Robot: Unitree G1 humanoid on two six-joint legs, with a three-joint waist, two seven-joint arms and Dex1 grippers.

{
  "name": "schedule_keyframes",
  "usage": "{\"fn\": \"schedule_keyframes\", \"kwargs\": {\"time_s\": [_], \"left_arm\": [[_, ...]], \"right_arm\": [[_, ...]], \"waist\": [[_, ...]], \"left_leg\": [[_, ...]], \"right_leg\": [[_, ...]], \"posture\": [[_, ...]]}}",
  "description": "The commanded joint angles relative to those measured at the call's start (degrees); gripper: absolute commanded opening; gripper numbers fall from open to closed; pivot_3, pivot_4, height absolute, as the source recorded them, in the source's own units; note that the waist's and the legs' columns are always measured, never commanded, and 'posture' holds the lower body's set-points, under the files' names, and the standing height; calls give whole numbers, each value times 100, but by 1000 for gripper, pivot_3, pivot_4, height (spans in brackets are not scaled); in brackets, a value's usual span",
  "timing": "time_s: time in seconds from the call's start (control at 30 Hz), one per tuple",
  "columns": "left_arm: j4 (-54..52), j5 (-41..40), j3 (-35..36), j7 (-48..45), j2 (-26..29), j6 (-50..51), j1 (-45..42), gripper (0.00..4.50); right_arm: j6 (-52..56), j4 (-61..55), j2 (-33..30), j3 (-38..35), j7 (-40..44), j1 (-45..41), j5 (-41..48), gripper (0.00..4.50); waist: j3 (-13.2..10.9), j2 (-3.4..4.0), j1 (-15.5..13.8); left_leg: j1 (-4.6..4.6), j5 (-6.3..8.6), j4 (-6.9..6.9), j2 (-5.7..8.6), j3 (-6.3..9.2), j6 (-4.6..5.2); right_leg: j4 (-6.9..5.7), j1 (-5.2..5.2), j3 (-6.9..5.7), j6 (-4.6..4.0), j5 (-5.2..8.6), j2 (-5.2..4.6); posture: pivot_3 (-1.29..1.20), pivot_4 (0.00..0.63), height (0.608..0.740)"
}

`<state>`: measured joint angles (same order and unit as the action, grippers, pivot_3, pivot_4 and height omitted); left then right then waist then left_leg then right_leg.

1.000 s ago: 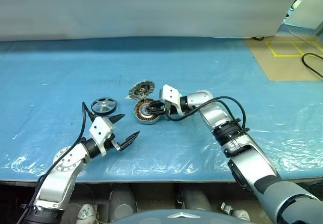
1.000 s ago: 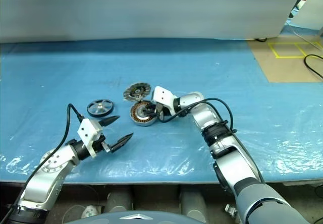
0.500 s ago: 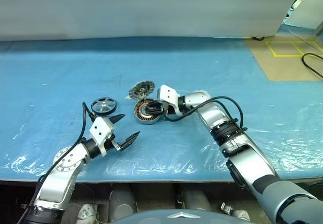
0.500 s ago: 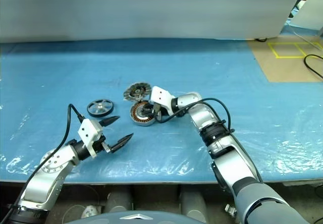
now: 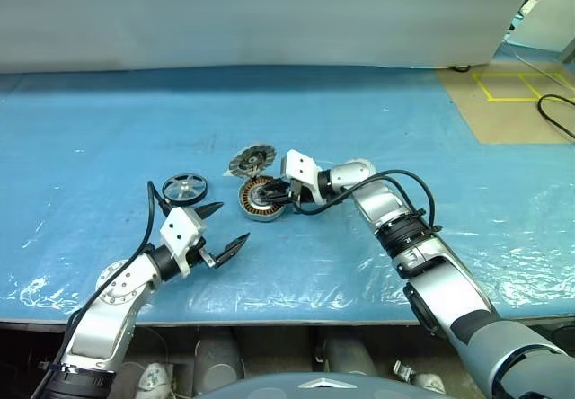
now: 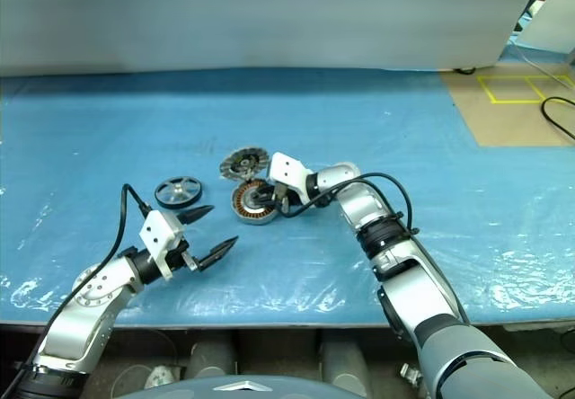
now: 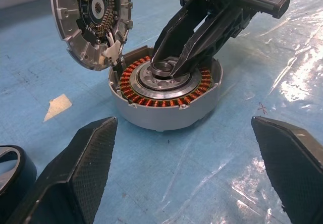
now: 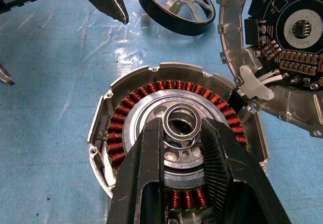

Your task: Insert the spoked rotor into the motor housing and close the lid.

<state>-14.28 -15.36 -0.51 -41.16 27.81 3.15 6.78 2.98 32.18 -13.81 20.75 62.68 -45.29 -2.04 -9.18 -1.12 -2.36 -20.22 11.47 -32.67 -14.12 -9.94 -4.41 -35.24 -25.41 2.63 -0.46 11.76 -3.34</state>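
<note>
1. Sitting near the middle of the head views, just left of centre on your blue plastic-covered table (image 5: pixel 377 111), is the motor housing (image 5: pixel 261 199), a short round silver drum with a ring of copper-coloured windings around a silver metal centre.
2. Your right gripper (image 8: pixel 182 133) reaches in from the right, and its two black fingers are clamped on the small raised metal ring at the housing's centre, one finger on each side.
3. The lid (image 5: pixel 252 159), a silver-grey round disc with dark slots and a dark centre, stands tilted just above the housing in the frame; in the wrist views it leans at the drum's rim, joined to it by pale wires.
4. The spoked rotor (image 5: pixel 184 188), a thin black ring with pale spokes and a small hub, lies flat on the table to the left of the housing, apart from it.
5. Your left gripper (image 5: pixel 224 228) hovers in the lower left of the frame, below the rotor, its pointed black fingers spread wide with nothing between them, aimed toward the housing.
</note>
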Motion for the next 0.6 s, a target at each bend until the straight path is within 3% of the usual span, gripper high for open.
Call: {"fn": "schedule_keyframes", "kwargs": {"time_s": [0.03,0.3,0.53,0.6], "left_arm": [[-93,-10,-10,-41,9,-56,-41,4500],[-82,-1,-31,-63,3,-65,-66,4500],[-100,16,-41,-62,-14,-55,-38,4500],[-104,19,-44,-60,-17,-59,-11,4500]], "right_arm": [[-49,-25,-17,-59,-14,-58,3,659],[-19,-37,-58,-70,-12,-31,14,659],[137,-178,52,-178,1,32,212,3021],[330,-246,142,-316,16,11,412,3021]], "waist": [[0,0,0],[0,0,0],[0,0,1],[0,1,2]], "left_leg": [[0,0,0,0,0,0],[0,0,0,0,0,0],[0,0,0,0,0,0],[0,0,1,-1,0,0]], "right_leg": [[0,0,0,0,0,0],[0,0,0,0,0,0],[0,0,0,0,0,0],[1,-1,0,0,0,0]], "posture": [[0,150,740],[0,150,740],[0,150,740],[0,150,740]]}}
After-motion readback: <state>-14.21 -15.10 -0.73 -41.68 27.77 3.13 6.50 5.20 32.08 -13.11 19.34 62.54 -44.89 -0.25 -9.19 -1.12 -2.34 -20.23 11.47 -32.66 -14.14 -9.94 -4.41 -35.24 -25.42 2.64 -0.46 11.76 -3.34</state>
